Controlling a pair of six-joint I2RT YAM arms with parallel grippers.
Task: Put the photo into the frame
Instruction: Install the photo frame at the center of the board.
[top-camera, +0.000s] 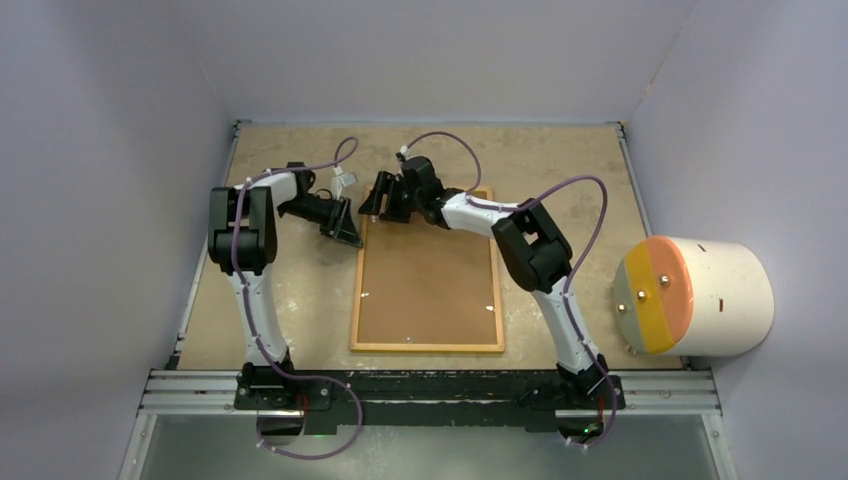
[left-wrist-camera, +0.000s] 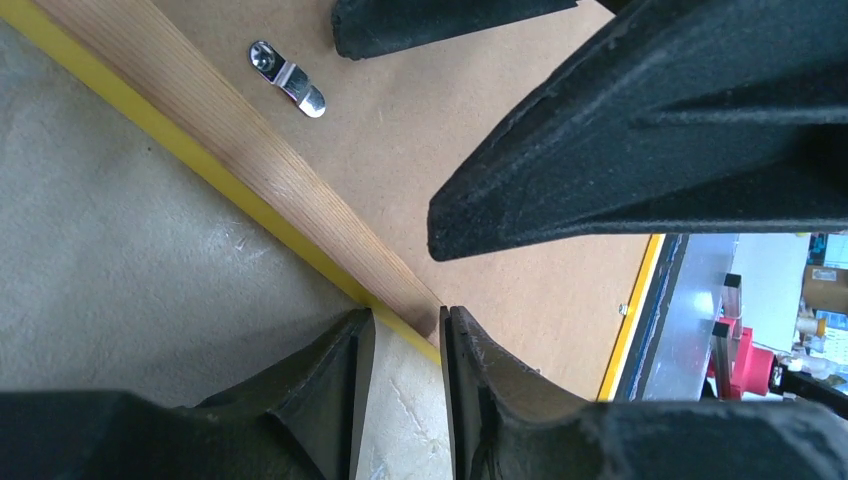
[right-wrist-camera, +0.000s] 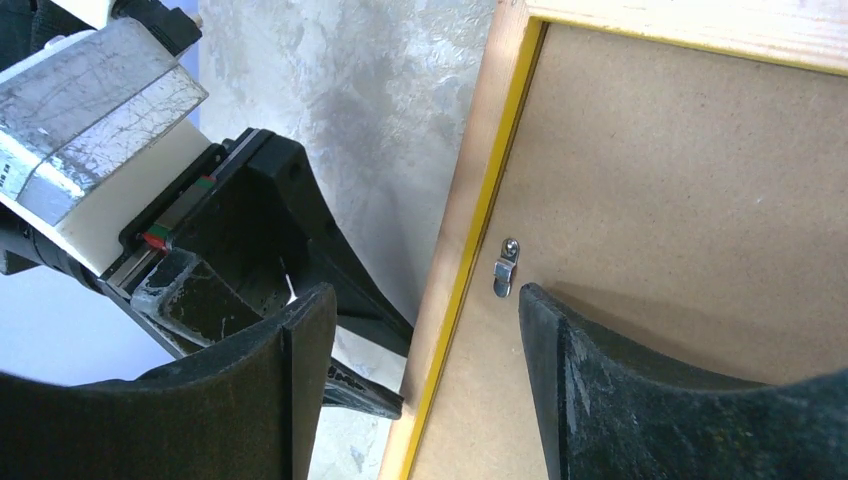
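Note:
The frame (top-camera: 427, 347) lies face down on the table, its wood-brown back up and a yellow lip around the brown backing board (top-camera: 427, 280). The photo is hidden. My left gripper (top-camera: 350, 232) sits at the frame's left rail. In the left wrist view the gripper (left-wrist-camera: 405, 315) is narrowly open, tips against the frame's rail (left-wrist-camera: 250, 150), the rail and some table between the pads. My right gripper (right-wrist-camera: 425, 295) is open and straddles the left rail (right-wrist-camera: 460, 250). Its inner finger (right-wrist-camera: 600, 400) rests on the backing board beside a metal clip (right-wrist-camera: 506, 268).
A white cylinder (top-camera: 700, 295) with an orange and yellow end lies off the table's right edge. Grey walls close in the left, far and right sides. A black mounting rail (top-camera: 430, 385) runs along the near edge. The same clip (left-wrist-camera: 288, 78) shows in the left wrist view.

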